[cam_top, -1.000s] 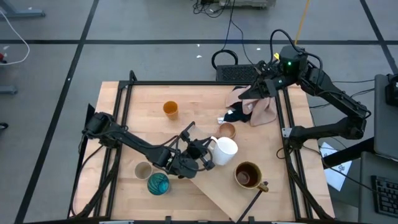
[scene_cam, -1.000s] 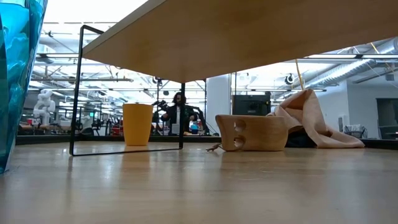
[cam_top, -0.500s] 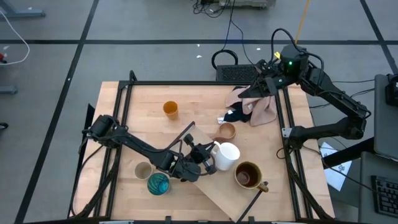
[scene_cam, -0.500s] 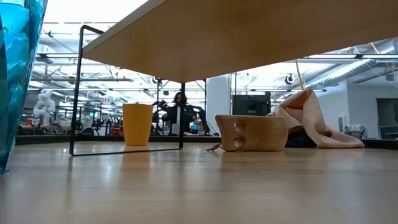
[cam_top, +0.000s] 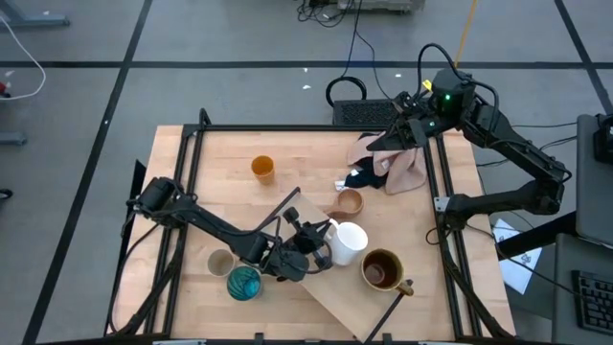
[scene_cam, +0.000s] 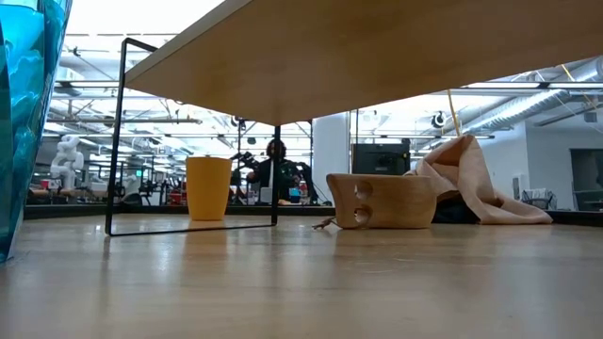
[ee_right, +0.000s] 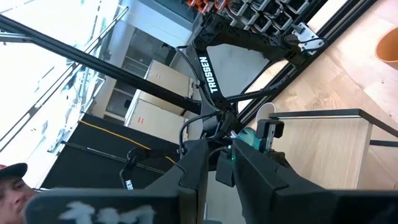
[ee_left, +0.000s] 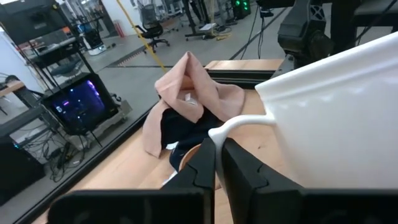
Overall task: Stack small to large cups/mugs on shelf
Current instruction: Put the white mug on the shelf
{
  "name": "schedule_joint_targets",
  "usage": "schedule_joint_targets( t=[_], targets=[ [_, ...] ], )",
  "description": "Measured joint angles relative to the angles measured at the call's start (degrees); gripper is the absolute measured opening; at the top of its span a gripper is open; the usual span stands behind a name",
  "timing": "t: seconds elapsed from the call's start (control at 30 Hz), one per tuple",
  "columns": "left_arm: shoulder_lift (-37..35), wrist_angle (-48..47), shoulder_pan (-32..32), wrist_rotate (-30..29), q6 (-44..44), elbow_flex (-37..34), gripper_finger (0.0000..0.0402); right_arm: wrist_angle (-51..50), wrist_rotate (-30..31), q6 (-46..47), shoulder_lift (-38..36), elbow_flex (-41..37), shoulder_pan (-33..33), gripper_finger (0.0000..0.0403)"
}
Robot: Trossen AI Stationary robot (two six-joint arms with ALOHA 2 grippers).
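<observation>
My left gripper (cam_top: 316, 243) is shut on the white mug (cam_top: 350, 241), which is over the light wooden shelf (cam_top: 335, 297). The shelf lies slantwise at the table's near middle; its underside (scene_cam: 377, 56) fills the top of the low view. The dark brown mug (cam_top: 382, 270) stands on the shelf. The tan cup (cam_top: 351, 201), orange cup (cam_top: 262, 170), beige-grey cup (cam_top: 221, 262) and teal cup (cam_top: 243, 282) stand on the table. My right gripper (cam_top: 395, 141) is slightly open above the pink cloth (cam_top: 402, 165) at the far right. My left gripper pinches the white mug's handle (ee_left: 231, 126) between its two fingers (ee_left: 205, 163), coming level from the table's left. The mug (ee_left: 336, 118) keeps its mouth upward. Whether its base rests on the shelf, I cannot tell.
The pink cloth (scene_cam: 471, 179) and a navy cloth (cam_top: 362, 177) are heaped at the far right. The shelf's thin dark rail (scene_cam: 118, 132) stands on the table near the orange cup (scene_cam: 209, 188). A person is in the room beyond the table.
My left gripper has carried the white mug a little toward the table's near edge, over the shelf. It has stayed shut on the handle.
</observation>
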Motion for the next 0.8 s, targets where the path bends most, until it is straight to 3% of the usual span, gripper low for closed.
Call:
schedule_joint_targets(
  t=[0.37,0.8],
  targets=[
    [0.0,0.0,0.1,1.9,1.5,0.0,0.0022,0.0,0.0,0.0,0.0,0.0,0.0,0.0066],
    [0.1,0.1,0.3,1.2,3.6,-0.1,0.0061,0.0,0.0,0.2,0.0,0.0,0.0,0.0066]
  ],
)
